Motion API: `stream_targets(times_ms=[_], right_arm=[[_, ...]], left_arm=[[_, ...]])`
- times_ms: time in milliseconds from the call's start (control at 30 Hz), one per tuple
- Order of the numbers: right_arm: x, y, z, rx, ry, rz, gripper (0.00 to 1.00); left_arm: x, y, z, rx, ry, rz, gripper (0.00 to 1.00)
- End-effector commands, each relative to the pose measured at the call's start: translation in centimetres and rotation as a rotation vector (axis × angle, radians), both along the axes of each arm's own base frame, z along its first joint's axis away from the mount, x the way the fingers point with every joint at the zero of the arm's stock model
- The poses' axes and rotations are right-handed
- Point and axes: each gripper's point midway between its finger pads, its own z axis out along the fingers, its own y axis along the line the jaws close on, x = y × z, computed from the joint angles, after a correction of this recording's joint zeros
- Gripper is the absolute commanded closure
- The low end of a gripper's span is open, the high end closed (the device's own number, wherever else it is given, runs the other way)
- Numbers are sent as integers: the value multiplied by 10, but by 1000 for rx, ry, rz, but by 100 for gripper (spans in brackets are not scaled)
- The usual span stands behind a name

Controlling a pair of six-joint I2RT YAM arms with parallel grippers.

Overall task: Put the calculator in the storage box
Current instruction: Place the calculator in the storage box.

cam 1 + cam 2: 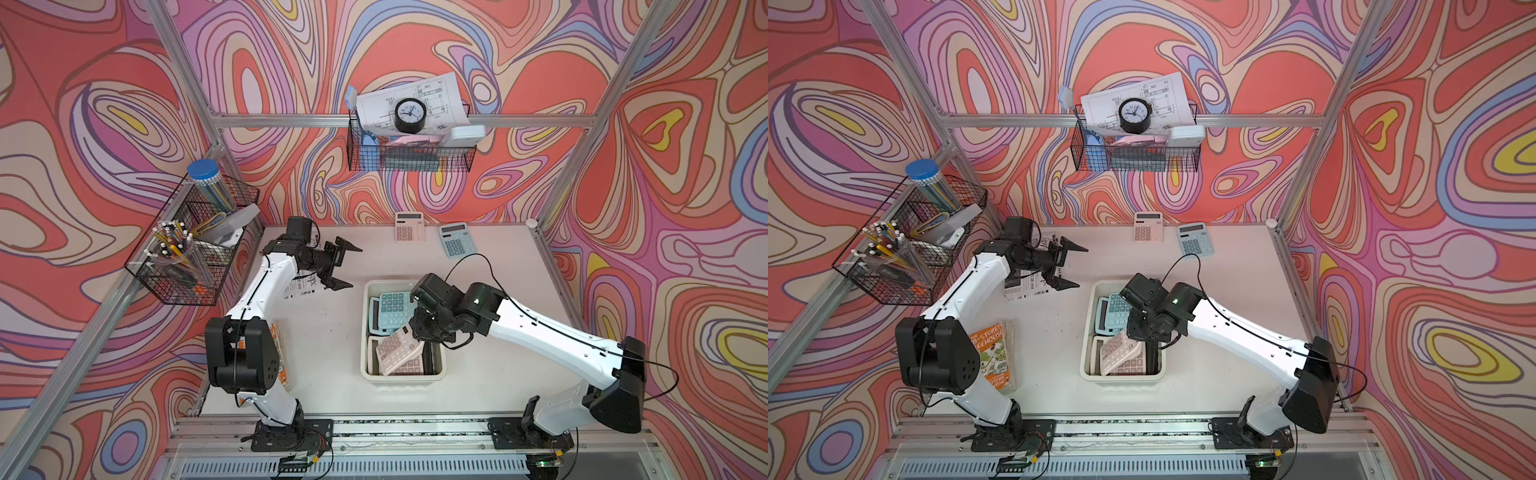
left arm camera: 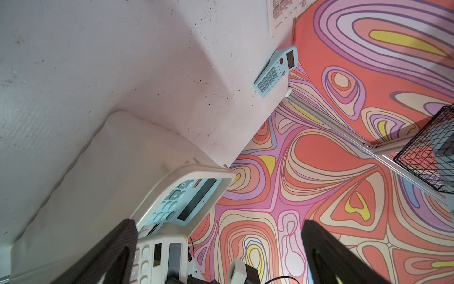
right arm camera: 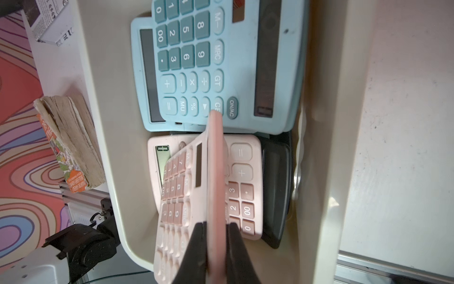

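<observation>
- Pink plastic is pinched between the black fingers of the right gripper; it is clenched on one edge of the pink calculator, which hangs tilted, almost on its side
- that calculator is inside the storage box, over the near half; below it a second pink calculator lies flat on the bottom; whether the two touch, I cannot tell
- two blue calculators lie stacked in the far half of the box; a flat black thing lies along its right wall
- the left gripper has its jaws wide apart and holds nothing; it hovers left of the box and a little farther back, just beside a printed paper
- at the far edge of the table a loose pink calculator and a loose blue calculator lie near each other, not touching
- an orange book lies at the near left
</observation>
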Motion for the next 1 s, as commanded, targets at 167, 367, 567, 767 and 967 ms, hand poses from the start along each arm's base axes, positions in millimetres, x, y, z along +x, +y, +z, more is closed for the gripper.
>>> stream_targets(times_ms=[167, 367, 567, 767, 967], right_arm=[[-18, -13, -1, -70, 13, -46, 71], [-24, -24, 1, -92, 21, -46, 65], [-24, -17, 2, -119, 37, 23, 62], [-12, 6, -4, -67, 62, 137, 61], [3, 19, -23, -30, 122, 223, 62]], left_arm=[[-5, 5, 12, 6, -23, -10, 2], [-5, 6, 9, 13, -17, -8, 2], [-10, 9, 5, 30, 10, -16, 2], [-16, 13, -3, 70, 44, -36, 2], [-17, 16, -6, 101, 53, -44, 2]])
